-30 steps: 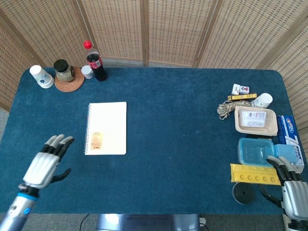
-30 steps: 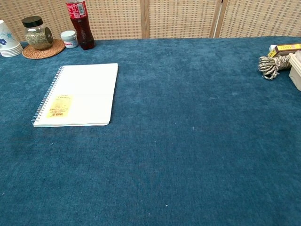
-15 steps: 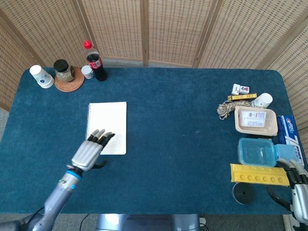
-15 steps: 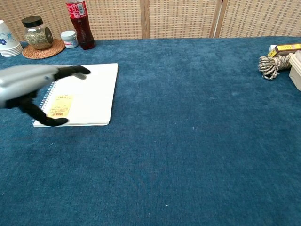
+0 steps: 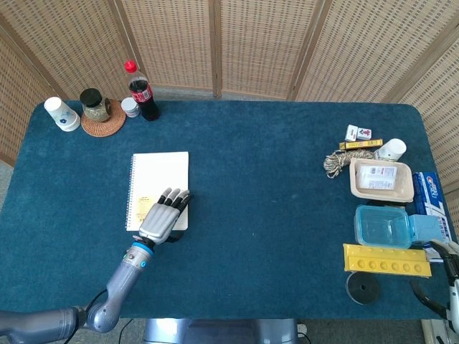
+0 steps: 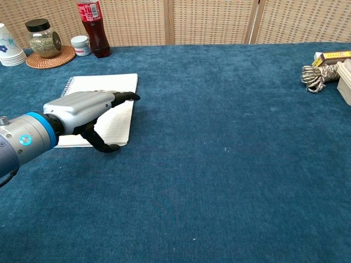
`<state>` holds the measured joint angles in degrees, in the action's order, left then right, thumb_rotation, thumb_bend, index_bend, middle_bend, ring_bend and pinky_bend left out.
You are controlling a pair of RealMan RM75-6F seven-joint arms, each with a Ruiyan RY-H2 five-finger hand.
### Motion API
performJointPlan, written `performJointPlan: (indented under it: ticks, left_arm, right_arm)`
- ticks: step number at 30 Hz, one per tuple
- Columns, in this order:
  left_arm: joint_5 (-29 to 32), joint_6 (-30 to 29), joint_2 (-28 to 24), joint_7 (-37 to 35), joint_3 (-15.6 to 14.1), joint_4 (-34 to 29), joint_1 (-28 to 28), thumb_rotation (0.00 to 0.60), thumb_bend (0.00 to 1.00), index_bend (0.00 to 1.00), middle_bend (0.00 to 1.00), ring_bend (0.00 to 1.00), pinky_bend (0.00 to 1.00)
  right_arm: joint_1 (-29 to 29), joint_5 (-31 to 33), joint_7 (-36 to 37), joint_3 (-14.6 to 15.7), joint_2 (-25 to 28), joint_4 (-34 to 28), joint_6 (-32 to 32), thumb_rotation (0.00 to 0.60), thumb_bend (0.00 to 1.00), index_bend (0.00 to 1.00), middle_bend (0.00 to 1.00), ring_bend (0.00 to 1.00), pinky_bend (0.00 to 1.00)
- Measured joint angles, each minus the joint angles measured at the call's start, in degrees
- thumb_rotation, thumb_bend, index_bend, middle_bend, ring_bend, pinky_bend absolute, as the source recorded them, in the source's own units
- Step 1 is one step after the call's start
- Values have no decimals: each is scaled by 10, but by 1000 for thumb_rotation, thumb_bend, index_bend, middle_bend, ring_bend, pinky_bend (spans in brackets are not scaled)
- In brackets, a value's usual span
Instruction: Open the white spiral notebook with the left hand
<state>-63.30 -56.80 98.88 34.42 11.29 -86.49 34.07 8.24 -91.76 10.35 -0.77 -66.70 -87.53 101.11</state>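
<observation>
The white spiral notebook point(image 5: 159, 183) lies closed on the blue tablecloth, left of centre, with its spiral along the left edge. My left hand point(image 5: 165, 215) hovers flat over its lower right corner, fingers stretched toward the right edge and holding nothing. In the chest view the left hand point(image 6: 90, 109) covers much of the notebook point(image 6: 119, 82), and its thumb curls down by the notebook's near edge. Only a sliver of my right hand point(image 5: 455, 301) shows at the bottom right frame edge; its thumb and fingers are partly visible.
At the back left stand a cola bottle point(image 5: 142, 89), a jar on a woven coaster point(image 5: 94, 104), a small white pot point(image 5: 130, 107) and paper cups point(image 5: 61, 113). On the right lie rope point(image 5: 341, 161), a beige tray point(image 5: 381, 180), a blue box point(image 5: 387, 226), a yellow strip point(image 5: 386, 260) and a black disc point(image 5: 363, 287).
My left hand has swept from the table's near left corner up and right onto the notebook's lower right corner. My right hand has drawn back almost out of the frame.
</observation>
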Motion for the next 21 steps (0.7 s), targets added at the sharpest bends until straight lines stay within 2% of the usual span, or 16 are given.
performJointPlan:
  ticks: [8, 21]
  left_arm:
    - [10, -6, 35, -9, 5, 37, 24, 600, 239, 15, 64, 0, 0]
    - [25, -26, 38, -18, 1, 47, 30, 600, 244, 0, 69, 0, 0]
  right_arm:
    - [10, 8, 10, -3, 1, 9, 7, 600, 261, 156, 241, 130, 196]
    - [14, 9, 15, -9, -1, 13, 10, 600, 261, 149, 241, 130, 196]
